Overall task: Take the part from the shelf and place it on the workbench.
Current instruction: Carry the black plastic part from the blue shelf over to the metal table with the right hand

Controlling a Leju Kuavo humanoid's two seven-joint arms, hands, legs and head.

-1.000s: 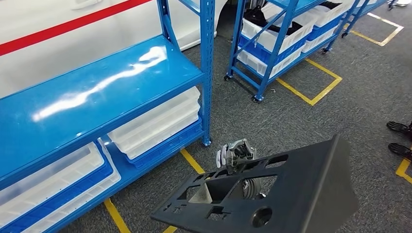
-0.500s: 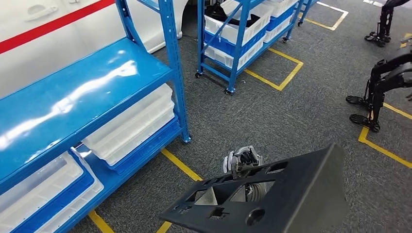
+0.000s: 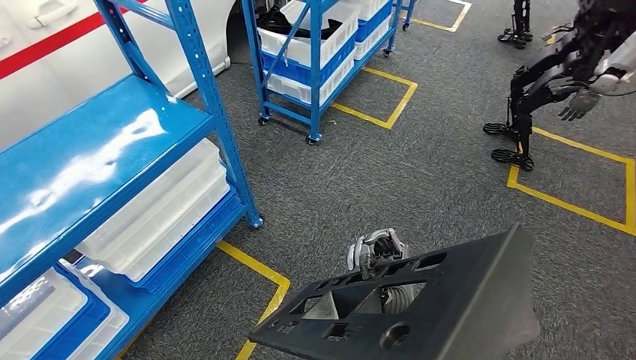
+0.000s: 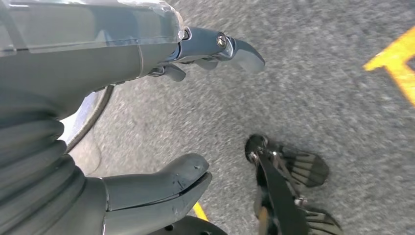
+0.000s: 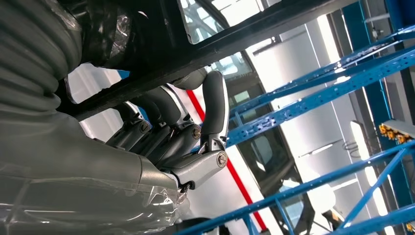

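Observation:
The part is a large black plastic panel with several cut-outs, held tilted low in the head view above the grey carpet. My right hand grips its far edge, and the arm shows through the cut-outs. In the right wrist view the right hand has its fingers curled round a black bar of the part. My left hand hangs over the floor, thumb and fingers apart, holding nothing.
A blue shelf with white bins under it stands at the left. A wheeled blue rack of bins is behind. Another humanoid robot stands at the far right. Yellow floor lines cross the carpet.
The camera has turned right: the blue shelf slid left in the picture and another robot came into view. The part stays in my right hand, at the same place in the picture.

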